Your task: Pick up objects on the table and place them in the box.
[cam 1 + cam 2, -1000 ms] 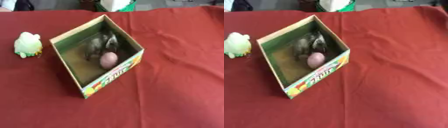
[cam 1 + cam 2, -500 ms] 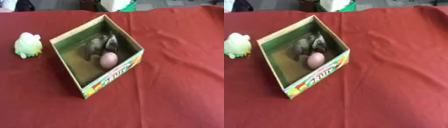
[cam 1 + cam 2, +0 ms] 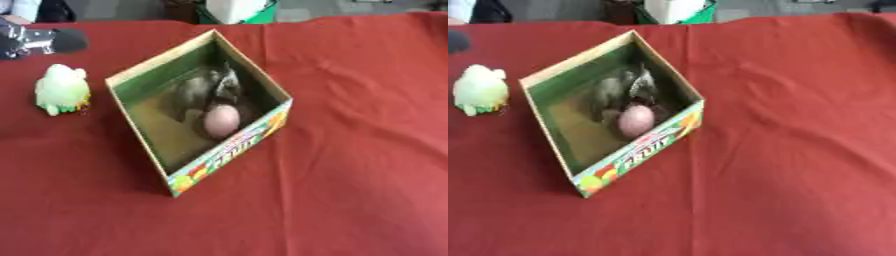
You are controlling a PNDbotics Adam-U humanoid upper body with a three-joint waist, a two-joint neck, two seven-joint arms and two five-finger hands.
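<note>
Red cloth covers the whole table (image 3: 350, 190), and the near half of it lies bare, so an arm has free room to swing in from the front or from the right. Further in sits the open cardboard box (image 3: 229, 150), turned so one corner points toward the camera, its printed front wall about as high as its back walls. Inside rest a pink egg-shaped object (image 3: 220, 120) against the front wall and a grey-brown soft toy (image 3: 203, 89) just behind it, touching it.

To the left of the box and clearly apart from it, a pale green frog-like toy (image 3: 61, 89) stands on the cloth; it looks like the one item left to move. Beyond it, at the upper left edge, the robot's left hand (image 3: 39, 41) comes into view as a dark shape, above and behind the toy without touching it; whether its fingers are spread or curled I cannot tell. The right hand shows in neither view.

The sensible move would be to lower onto the toy from above, close around its body, lift above the box's left wall, then release over the bare floor nearest that wall. The table's far edge runs close behind the hand.
</note>
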